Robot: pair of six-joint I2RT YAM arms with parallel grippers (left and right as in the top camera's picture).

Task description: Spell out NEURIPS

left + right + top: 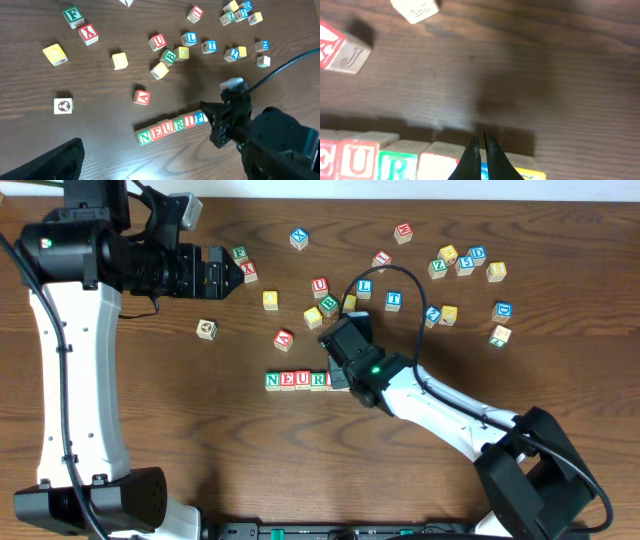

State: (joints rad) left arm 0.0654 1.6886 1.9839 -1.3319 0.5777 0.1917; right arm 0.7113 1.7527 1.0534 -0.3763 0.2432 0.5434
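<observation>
A row of wooden cubes (297,380) lies at mid-table. In the left wrist view the row (172,125) reads N, E, U, R, I, P. My right gripper (338,377) is shut with nothing in it, at the row's right end. In the right wrist view its closed tips (482,139) hang over the blue-lettered cube, with the green R cube (397,162) to the left and a yellow-faced cube (530,174) to the right. My left gripper (232,273) stands open at the back left, far from the row. One of its fingers (55,162) shows at the lower left.
Loose cubes lie behind the row: a red A (284,338), a ball-picture cube (207,329), a yellow cube (270,300), a red U (319,284), blue L (365,287) and T (394,299). A cluster (460,260) sits back right. The right arm (450,415) crosses the front right.
</observation>
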